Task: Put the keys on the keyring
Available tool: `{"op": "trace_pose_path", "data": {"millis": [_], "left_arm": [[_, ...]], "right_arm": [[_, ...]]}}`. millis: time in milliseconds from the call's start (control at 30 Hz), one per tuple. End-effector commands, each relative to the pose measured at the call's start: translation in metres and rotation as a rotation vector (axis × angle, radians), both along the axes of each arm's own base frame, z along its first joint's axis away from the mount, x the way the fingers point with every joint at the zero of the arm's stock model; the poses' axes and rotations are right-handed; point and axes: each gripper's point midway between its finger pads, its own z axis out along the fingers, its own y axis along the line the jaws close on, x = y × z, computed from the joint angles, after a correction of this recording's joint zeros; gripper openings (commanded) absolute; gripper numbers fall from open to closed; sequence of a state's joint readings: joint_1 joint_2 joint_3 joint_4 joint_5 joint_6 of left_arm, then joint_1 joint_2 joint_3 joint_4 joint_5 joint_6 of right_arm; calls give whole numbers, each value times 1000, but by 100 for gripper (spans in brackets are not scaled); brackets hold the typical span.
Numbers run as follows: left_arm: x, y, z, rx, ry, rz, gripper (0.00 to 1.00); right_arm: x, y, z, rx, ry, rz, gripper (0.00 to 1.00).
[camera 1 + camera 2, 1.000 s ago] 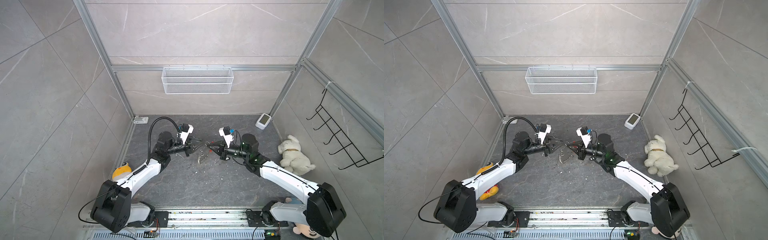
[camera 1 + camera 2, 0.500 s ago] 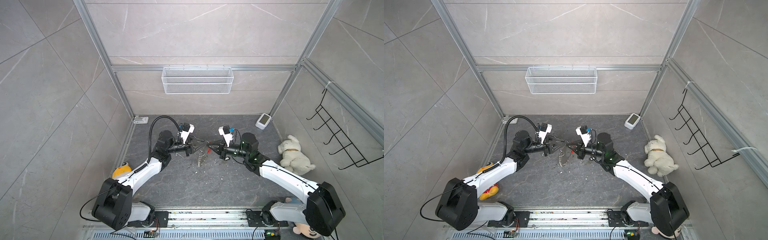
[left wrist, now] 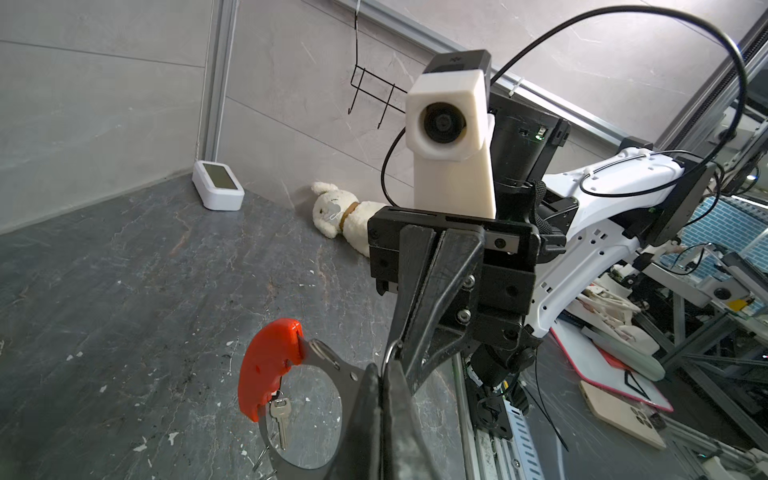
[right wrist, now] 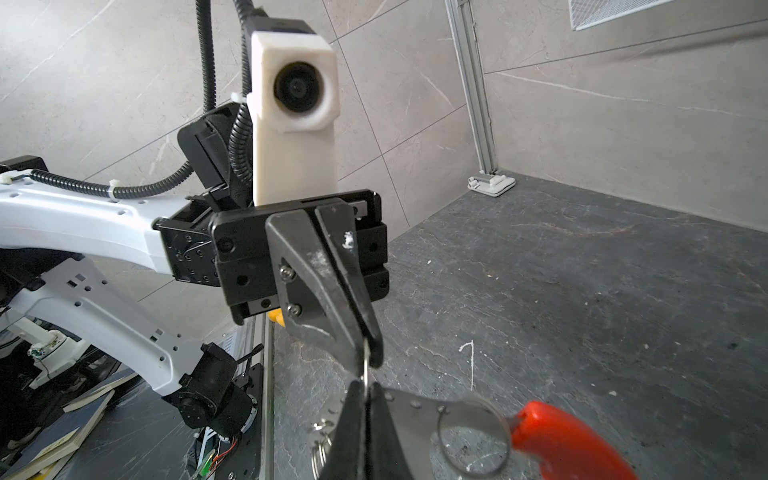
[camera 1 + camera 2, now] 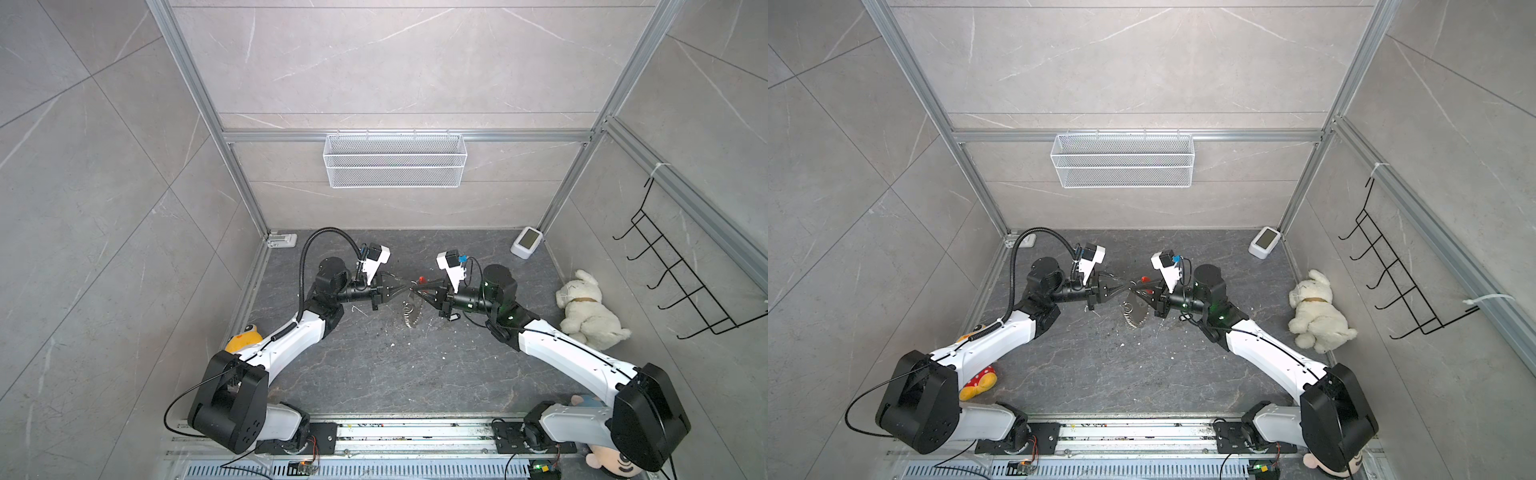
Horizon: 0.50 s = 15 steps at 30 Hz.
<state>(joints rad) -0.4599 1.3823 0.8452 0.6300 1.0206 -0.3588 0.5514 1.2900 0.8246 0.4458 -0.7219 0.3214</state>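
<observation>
The keyring [image 3: 332, 368] is a flat metal band with holes and a red plastic grip [image 3: 268, 365]; it hangs above the floor in mid-scene. One silver key [image 3: 281, 419] dangles under the red grip, and more silver pieces [image 5: 411, 316] hang lower. My right gripper [image 4: 365, 388] is shut on the keyring. My left gripper [image 3: 382, 374] meets it tip to tip and is shut on a small silver ring [image 4: 365, 365] that runs between both pairs of tips. Both top views show the left gripper [image 5: 408, 285] and the right gripper [image 5: 1138, 289] touching noses beside the red grip [image 5: 1144, 279].
A white plush dog [image 5: 590, 311] lies by the right wall, and a white device [image 5: 527, 242] sits at the back right. A yellow plush [image 5: 245, 336] lies under the left arm. A small white bent wire [image 4: 469, 361] lies on the floor. A wire basket [image 5: 395, 160] hangs on the back wall.
My left gripper has moved in to the right gripper's tips and its jaws have closed. The hanging silver pieces have swung a little. The right arm has barely moved.
</observation>
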Motion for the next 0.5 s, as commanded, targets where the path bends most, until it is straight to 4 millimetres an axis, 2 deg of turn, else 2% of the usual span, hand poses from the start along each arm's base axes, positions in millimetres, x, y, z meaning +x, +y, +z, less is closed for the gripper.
{"op": "trace_pose_path", "data": {"millis": [0, 233, 300, 467], "left_arm": [[-7, -3, 20, -31, -73, -62, 0], [-10, 5, 20, 3, -161, 4, 0], [-10, 7, 19, 21, -189, 25, 0], [-13, 8, 18, 53, -191, 14, 0]], "right_arm": [[1, 5, 24, 40, -56, 12, 0], [7, 5, 17, -2, -26, -7, 0], [7, 3, 12, -38, -17, -16, 12], [2, -3, 7, -113, -47, -24, 16]]}}
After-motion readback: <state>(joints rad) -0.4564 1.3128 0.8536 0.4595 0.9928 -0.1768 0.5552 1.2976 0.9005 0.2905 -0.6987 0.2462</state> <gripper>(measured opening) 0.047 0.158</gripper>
